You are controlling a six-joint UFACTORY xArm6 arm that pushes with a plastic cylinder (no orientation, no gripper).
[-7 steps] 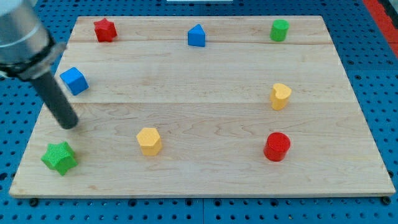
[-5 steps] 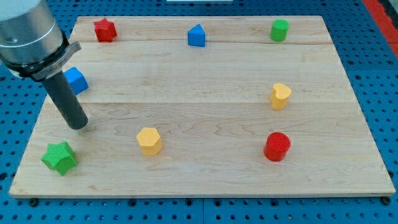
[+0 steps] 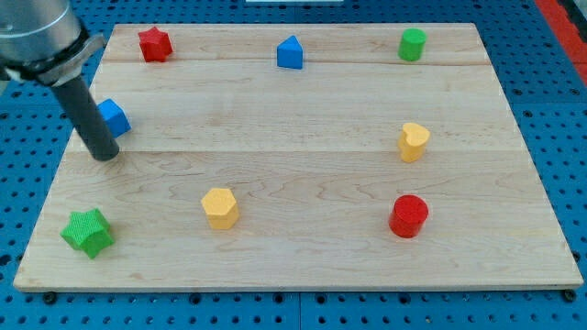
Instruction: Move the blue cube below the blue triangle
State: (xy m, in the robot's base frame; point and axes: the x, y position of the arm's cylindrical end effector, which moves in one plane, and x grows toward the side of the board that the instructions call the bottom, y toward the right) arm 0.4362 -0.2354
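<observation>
Blue cube (image 3: 114, 117) just upper-right of my tip (image 3: 107, 155).

The arm entered from eleven o'clock, its grey body cut off by the frame edge. The dark rod slanted down toward five o'clock. My tip (image 3: 105, 154) rested low at the left side.

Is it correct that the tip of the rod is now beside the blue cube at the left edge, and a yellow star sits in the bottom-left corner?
Not quite. My tip is indeed beside the blue cube, just below-left of it, but the camera view shows the star in the bottom-left corner is green, not yellow.
</observation>
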